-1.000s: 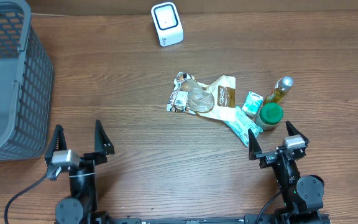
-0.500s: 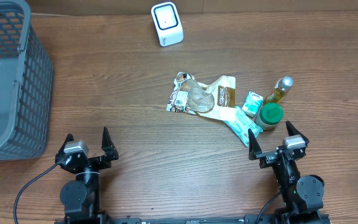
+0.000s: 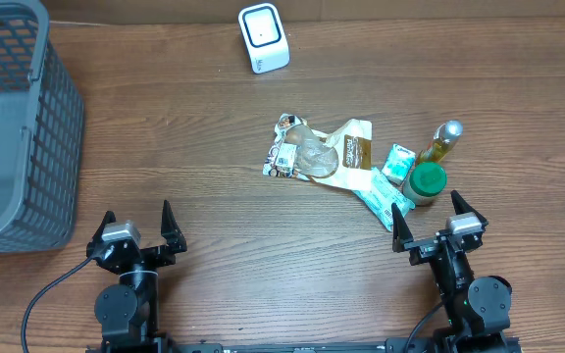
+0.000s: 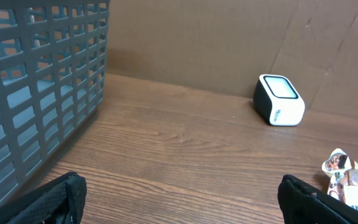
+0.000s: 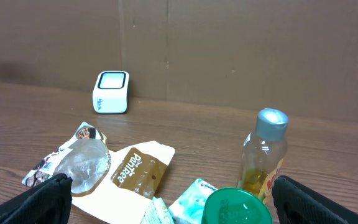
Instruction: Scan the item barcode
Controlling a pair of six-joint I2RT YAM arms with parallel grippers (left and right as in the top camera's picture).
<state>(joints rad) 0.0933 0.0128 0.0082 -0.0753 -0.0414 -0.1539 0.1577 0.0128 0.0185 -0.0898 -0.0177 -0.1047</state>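
Note:
A white barcode scanner [image 3: 264, 37] stands at the back of the table, also seen in both wrist views [image 4: 279, 99] [image 5: 111, 92]. The items lie in a pile right of centre: a clear snack pouch [image 3: 302, 154], a cream and brown bag [image 3: 354, 147] [image 5: 138, 171], teal tissue packs [image 3: 396, 162], a green-lidded jar [image 3: 427, 182] [image 5: 236, 206] and a bottle of yellow liquid [image 3: 441, 142] [image 5: 265, 155]. My right gripper [image 3: 428, 218] [image 5: 179, 208] is open just in front of the jar and holds nothing. My left gripper [image 3: 137, 218] [image 4: 182, 205] is open over bare wood at the front left.
A tall grey plastic basket [image 3: 18, 127] [image 4: 36, 93] stands at the left edge of the table. Brown cardboard walls close off the back. Bare wooden tabletop lies between the basket, the scanner and the pile.
The left gripper shifted a little to the right and turned early in the interval, then stayed still. The right gripper and the items have not moved.

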